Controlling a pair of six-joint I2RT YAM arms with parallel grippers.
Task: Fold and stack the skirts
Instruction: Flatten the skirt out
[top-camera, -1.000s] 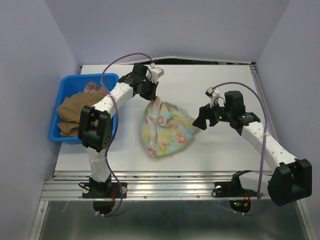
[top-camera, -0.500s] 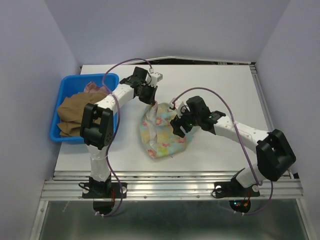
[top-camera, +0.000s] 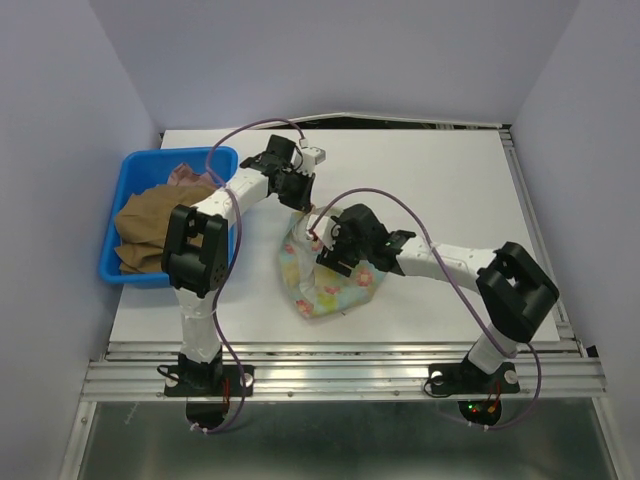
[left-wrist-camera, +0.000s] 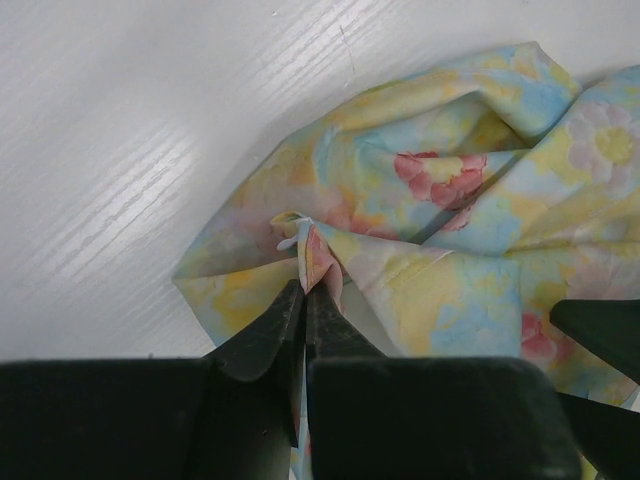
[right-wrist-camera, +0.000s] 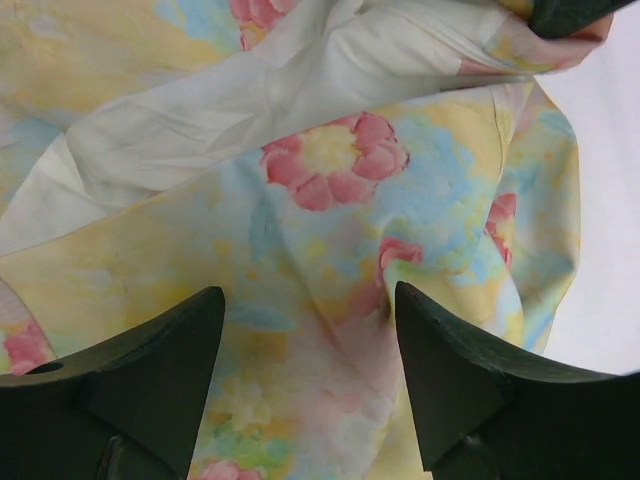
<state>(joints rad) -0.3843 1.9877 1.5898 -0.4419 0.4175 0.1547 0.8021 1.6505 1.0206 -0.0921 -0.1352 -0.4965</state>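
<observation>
White table (left-wrist-camera: 150, 120): wrist and top views show left tool (left-wrist-camera: 303, 300) pinching floral skirt (left-wrist-camera: 450, 200).

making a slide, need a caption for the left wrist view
Left end effector pinching a gathered edge of the floral skirt on the white table.

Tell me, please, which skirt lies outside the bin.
The pastel yellow-blue floral cloth skirt; the brown skirt and dusty pink skirt sit in the blue plastic bin.
</observation>
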